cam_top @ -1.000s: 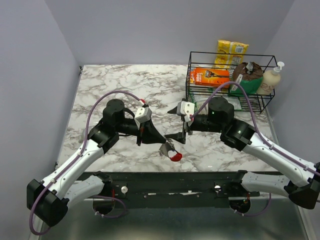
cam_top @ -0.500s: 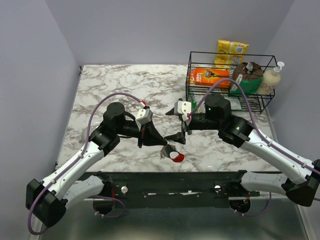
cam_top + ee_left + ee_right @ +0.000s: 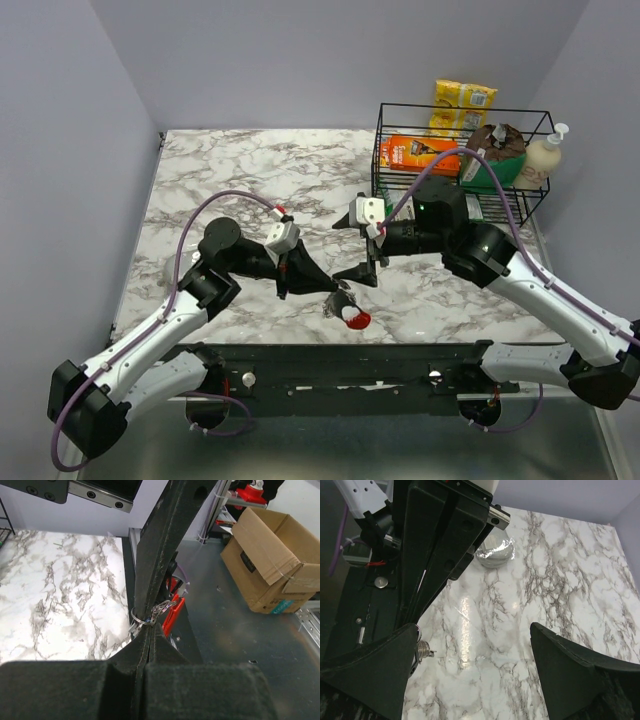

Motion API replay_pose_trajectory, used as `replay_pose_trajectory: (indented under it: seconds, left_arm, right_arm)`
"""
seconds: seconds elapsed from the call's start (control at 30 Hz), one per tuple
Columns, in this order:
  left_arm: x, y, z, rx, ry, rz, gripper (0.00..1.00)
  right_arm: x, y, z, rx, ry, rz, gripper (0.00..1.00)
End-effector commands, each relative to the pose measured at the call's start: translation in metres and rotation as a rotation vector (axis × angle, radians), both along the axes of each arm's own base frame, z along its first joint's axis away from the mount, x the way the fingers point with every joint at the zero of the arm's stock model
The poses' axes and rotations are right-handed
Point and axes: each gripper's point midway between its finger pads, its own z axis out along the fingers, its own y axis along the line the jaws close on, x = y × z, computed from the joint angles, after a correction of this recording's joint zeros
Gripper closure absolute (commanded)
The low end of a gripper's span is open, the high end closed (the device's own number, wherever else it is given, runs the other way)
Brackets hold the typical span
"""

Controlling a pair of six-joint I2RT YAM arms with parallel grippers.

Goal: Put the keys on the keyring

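Note:
My left gripper [image 3: 328, 286] is shut, pinching the bunch at a thin silver ring [image 3: 141, 617] just past its tips [image 3: 146, 631]. The red keyring [image 3: 353, 318] hangs from that bunch above the table's front edge, and in the left wrist view the keyring [image 3: 173, 616] dangles to the right of the ring. Small silvery keys [image 3: 338, 301] hang beside it; the keys [image 3: 133, 628] sit left of the ring. My right gripper [image 3: 352, 249] stands wide open just behind the bunch, with nothing between its fingers [image 3: 370, 672]. Its mid-gap [image 3: 475, 655] shows bare marble.
A black wire basket [image 3: 388, 170] at the back right holds an orange pack and a brown bag. A soap bottle [image 3: 543, 158] and a yellow packet [image 3: 465, 100] stand by it. A shiny silver object [image 3: 495, 552] lies on the marble beyond the left arm. A black frame rail [image 3: 400, 355] runs along the front edge.
The left gripper has kept the bunch almost in place. The right arm has barely moved and stays open.

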Motion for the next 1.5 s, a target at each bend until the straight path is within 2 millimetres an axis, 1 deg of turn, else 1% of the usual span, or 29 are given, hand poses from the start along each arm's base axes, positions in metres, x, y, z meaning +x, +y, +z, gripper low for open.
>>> replay_pose_trajectory:
  seconds: [0.0,0.03,0.07,0.13,0.2,0.23,0.27,0.33,0.37,0.43,0.47,0.53,0.57,0.63,0.67,0.7,0.73,0.77,0.8,0.87,0.93,0.97,1.07,1.23,1.47]
  left_arm:
    - [-0.014,0.002,0.023,-0.119,-0.068,-0.019,1.0]
    - [-0.014,0.001,0.02,-0.124,-0.064,-0.015,1.0]
    - [-0.014,0.001,0.025,-0.15,-0.082,-0.009,1.0]
    - [-0.013,0.0,0.024,-0.16,-0.068,0.011,1.0]
    - [-0.011,-0.001,0.027,-0.19,-0.074,0.028,1.0]
    - [-0.012,-0.001,0.025,-0.194,-0.069,0.032,1.0]
    - [-0.013,-0.002,0.029,-0.219,-0.087,0.036,1.0]
    - [-0.011,-0.002,0.025,-0.234,-0.073,0.055,1.0]
    - [-0.011,-0.002,0.029,-0.26,-0.091,0.059,1.0]
    - [-0.009,-0.003,0.028,-0.277,-0.081,0.078,1.0]
    - [-0.009,-0.002,0.031,-0.296,-0.092,0.084,1.0]
    - [-0.008,-0.003,0.027,-0.303,-0.086,0.096,1.0]
    - [-0.006,-0.003,0.03,-0.319,-0.089,0.112,1.0]
    - [-0.004,-0.003,0.027,-0.323,-0.084,0.126,1.0]
    - [-0.001,-0.004,0.028,-0.335,-0.082,0.144,1.0]
    - [0.001,-0.004,0.028,-0.338,-0.081,0.156,1.0]
    - [0.002,-0.004,0.027,-0.341,-0.079,0.165,1.0]
    - [0.003,-0.004,0.027,-0.343,-0.079,0.171,1.0]
    - [0.005,-0.004,0.028,-0.351,-0.085,0.187,1.0]
    - [0.006,-0.004,0.027,-0.355,-0.088,0.197,1.0]
    - [0.009,-0.003,0.027,-0.362,-0.088,0.214,1.0]
    - [0.01,-0.004,0.027,-0.367,-0.089,0.221,1.0]
    - [0.013,-0.002,0.03,-0.393,-0.094,0.248,1.0]
    - [0.014,-0.001,0.032,-0.417,-0.088,0.257,1.0]
    - [0.014,-0.004,0.027,-0.404,-0.088,0.244,1.0]
  right_arm:
    - [0.007,-0.007,-0.008,-0.083,0.003,-0.016,0.0]
    - [0.007,-0.007,-0.003,-0.079,-0.003,-0.015,0.0]
    - [0.007,-0.007,-0.004,-0.086,-0.004,-0.012,0.0]
    - [0.008,-0.006,-0.001,-0.083,-0.005,-0.009,0.0]
    - [0.008,-0.005,-0.001,-0.086,-0.008,-0.003,0.0]
    - [0.008,-0.005,-0.001,-0.088,-0.006,-0.001,0.0]
    - [0.008,-0.004,0.001,-0.089,-0.01,0.002,0.0]
    - [0.009,-0.003,0.0,-0.091,-0.007,0.004,0.0]
    - [0.008,-0.003,0.001,-0.092,-0.007,0.007,0.0]
    - [0.009,-0.003,0.001,-0.093,-0.009,0.008,0.0]
    - [0.01,-0.003,0.002,-0.092,-0.014,0.001,0.01]
    - [0.012,-0.003,0.005,-0.083,-0.023,-0.009,0.01]
    - [0.015,-0.003,0.016,-0.049,-0.04,-0.034,0.01]
    - [0.019,-0.003,0.023,-0.011,-0.047,-0.069,0.01]
    - [0.023,-0.005,0.037,0.042,-0.055,-0.115,0.01]
    - [0.026,-0.006,0.042,0.066,-0.053,-0.139,0.01]
    - [0.027,-0.006,0.041,0.082,-0.046,-0.157,0.01]
    - [0.03,-0.007,0.05,0.122,-0.045,-0.184,0.01]
    - [0.028,-0.01,0.055,0.147,-0.046,-0.191,0.01]
    - [0.027,-0.01,0.053,0.177,-0.031,-0.202,0.01]
    - [0.025,-0.014,0.055,0.204,-0.026,-0.214,0.01]
    - [0.026,-0.014,0.052,0.212,-0.018,-0.222,0.01]
    - [0.026,-0.018,0.053,0.239,-0.011,-0.251,0.01]
    - [0.025,-0.019,0.047,0.239,0.001,-0.255,0.01]
    - [0.029,-0.022,0.042,0.233,0.004,-0.285,0.01]
